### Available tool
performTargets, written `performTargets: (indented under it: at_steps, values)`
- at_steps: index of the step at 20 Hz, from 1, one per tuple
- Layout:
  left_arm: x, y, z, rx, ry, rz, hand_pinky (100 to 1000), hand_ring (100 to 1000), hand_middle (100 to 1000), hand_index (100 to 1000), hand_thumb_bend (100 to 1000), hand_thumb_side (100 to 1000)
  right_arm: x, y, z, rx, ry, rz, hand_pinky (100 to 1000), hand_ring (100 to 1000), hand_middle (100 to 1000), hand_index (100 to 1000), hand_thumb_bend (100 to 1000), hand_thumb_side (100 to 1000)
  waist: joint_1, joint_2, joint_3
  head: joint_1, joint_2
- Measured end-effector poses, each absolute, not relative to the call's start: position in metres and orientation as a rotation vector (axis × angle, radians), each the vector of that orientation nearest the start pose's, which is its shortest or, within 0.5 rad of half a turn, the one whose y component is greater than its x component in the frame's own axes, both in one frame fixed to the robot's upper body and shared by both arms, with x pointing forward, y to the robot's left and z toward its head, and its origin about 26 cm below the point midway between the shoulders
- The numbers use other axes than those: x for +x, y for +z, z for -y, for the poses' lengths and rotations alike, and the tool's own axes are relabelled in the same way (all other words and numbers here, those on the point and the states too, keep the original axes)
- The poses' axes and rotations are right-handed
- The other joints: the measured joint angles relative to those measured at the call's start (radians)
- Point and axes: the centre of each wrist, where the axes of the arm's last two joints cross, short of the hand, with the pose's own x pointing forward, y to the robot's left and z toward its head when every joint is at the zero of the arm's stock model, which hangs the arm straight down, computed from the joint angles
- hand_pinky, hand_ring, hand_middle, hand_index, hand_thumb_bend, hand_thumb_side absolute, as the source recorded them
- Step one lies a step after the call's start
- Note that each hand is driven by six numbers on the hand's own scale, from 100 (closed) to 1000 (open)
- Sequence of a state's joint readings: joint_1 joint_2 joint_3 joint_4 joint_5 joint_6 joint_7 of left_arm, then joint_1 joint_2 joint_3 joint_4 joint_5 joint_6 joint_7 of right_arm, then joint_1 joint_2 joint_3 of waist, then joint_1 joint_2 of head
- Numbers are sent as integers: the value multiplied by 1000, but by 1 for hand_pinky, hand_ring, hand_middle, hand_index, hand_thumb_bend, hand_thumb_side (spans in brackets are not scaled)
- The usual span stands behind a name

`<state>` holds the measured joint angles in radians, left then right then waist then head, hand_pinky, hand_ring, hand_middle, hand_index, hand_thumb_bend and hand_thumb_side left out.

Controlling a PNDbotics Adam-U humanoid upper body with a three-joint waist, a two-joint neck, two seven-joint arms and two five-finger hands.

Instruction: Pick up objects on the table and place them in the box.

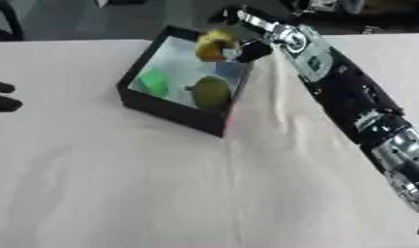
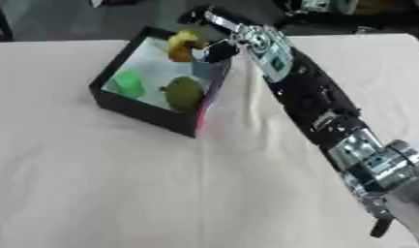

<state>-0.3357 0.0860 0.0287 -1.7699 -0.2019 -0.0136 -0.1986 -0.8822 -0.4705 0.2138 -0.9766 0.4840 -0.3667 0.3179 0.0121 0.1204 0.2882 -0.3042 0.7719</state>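
Note:
A black box (image 1: 170,112) with a pale floor sits at the far middle of the table. Inside it lie a green object (image 1: 151,82) on the left and an olive-green pear-like object (image 1: 212,92) on the right. My right arm reaches across from the lower right, and my right hand (image 1: 250,48) is over the box's far right corner, its fingers curled round a yellow object (image 1: 216,44) held above the box. Only dark fingertips of my left hand (image 1: 2,97) show at the left edge of the left eye view.
The table (image 1: 161,193) is covered with a pale cloth. Beyond its far edge lies a dark floor with some equipment (image 1: 331,6) at the top right.

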Motion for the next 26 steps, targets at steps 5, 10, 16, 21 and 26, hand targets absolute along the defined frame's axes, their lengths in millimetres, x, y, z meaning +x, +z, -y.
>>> performTargets:
  at_steps: [5,10,16,21,26]
  values:
    - [336,141,-228,85,-461,2059,680,583,619,854,100,982,466,187,275,-602,1407,1830,912,931,898,944,100,215,0,0,-5,4,0]
    - [336,140,-229,92,-453,2054,680,582,618,853,100,984,457,191,277,-645,1341,1931,898,921,872,906,100,272,-1,-1,-35,34,0]
    - [332,133,-244,148,-442,2018,678,580,615,850,100,988,431,187,304,-651,1253,2059,881,904,840,869,100,415,-29,-1,-124,123,0]
    - [329,130,-257,204,-422,1998,675,577,612,848,100,992,408,176,315,-615,1128,2163,875,898,826,853,100,436,-45,-1,-189,256,0]
    - [327,127,-264,234,-403,1981,668,575,608,841,100,990,387,156,319,-551,924,2178,843,881,797,822,100,463,-54,-1,-237,359,0]
